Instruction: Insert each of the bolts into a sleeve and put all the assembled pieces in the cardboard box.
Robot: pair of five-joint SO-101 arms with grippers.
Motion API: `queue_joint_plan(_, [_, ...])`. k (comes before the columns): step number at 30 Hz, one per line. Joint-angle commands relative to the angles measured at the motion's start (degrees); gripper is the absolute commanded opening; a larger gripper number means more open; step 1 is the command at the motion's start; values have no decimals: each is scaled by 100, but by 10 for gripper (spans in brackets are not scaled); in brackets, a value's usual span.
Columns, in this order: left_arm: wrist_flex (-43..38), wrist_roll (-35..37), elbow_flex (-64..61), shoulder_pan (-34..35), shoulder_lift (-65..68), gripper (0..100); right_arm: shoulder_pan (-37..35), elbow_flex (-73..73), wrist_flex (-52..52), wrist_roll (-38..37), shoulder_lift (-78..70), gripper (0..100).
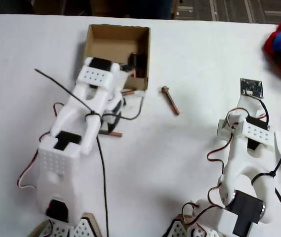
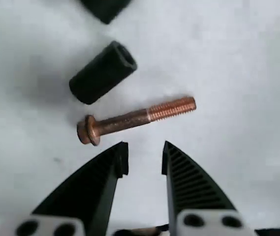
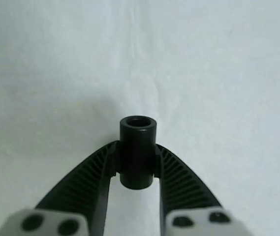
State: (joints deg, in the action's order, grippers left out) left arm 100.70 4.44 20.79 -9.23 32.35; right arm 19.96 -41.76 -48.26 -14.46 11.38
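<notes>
Copper bolt [image 2: 136,119] lies flat on the white worktop [image 2: 238,59] just ahead of the left end effector [image 2: 144,152], jaws open and empty, with a free sleeve [image 2: 103,72] just beyond it. Its long axis runs roughly along the jaws' closing line, so a wrist roll looks needed to pinch the shank. Right end effector [image 3: 136,160] is clamped on a black sleeve [image 3: 138,142], bore facing its camera; left arm looks nearer.

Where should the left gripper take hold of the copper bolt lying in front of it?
Likely best: grip the bolt on its smooth shank near the flanged head, coming from above with the fingers across its axis. It lies flat on the table, and this leaves the threaded end free for the sleeve.
</notes>
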Motion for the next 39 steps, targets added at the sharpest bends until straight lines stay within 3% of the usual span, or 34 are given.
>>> queue_joint_plan(1, [114, 1486, 48, -158, -35, 138, -40, 26, 75, 35, -13, 20])
queue_joint_plan(8, [-299, 3640, -242, -70, -35, 139, -66, -62, 163, 35, -13, 20])
queue_joint_plan(14, [-651, 4281, -585, 176, -26, 139, -66, -88, 224, 35, -13, 20])
queue_joint_plan(22, [-1310, 4308, -1200, 703, -26, 139, -48, -88, 215, 35, -13, 20])
queue_joint_plan(35, [-1301, 4035, -1200, 659, 932, 139, -22, -88, 207, 35, -4, 20])
queue_joint_plan(39, [-923, 3824, -708, 642, 1169, 138, -31, -88, 207, 35, 4, 20])
